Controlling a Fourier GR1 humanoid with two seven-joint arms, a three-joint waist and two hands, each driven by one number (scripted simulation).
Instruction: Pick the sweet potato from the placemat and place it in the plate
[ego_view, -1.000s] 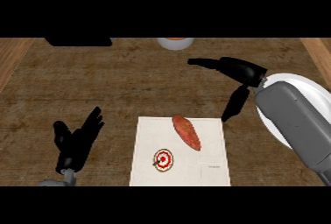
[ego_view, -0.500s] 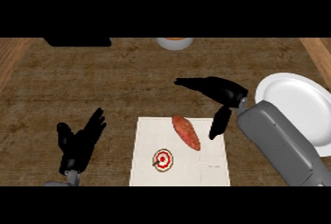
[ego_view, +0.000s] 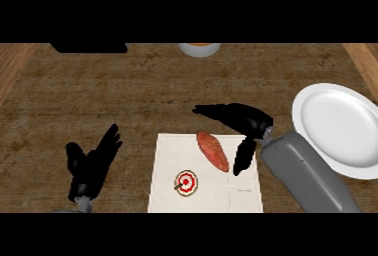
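While sweet potato (ego_view: 212, 151) lies on upper part of placemat (ego_view: 203, 200), R hand (ego_view: 240, 117) hangs just beside it, fingers apart, nothing held. Plate (ego_view: 339, 130) sits on counter (ego_view: 148, 90) far right. L hand (ego_view: 88, 165) rests lower left, fingers apart.

Illumination across the counter (ego_view: 111, 100) is even and moderate, with the wood reading as a muted mid-brown. The plate (ego_view: 332, 130) and the placemat (ego_view: 170, 155) are the brightest surfaces; the plate shows faint grey shading inside its rim and appears taller than wide at the view's right edge. The left hand (ego_view: 88, 165) and right hand (ego_view: 240, 117) read as near-flat black shapes, while the grey right forearm (ego_view: 306, 175) shows soft, gradual shading
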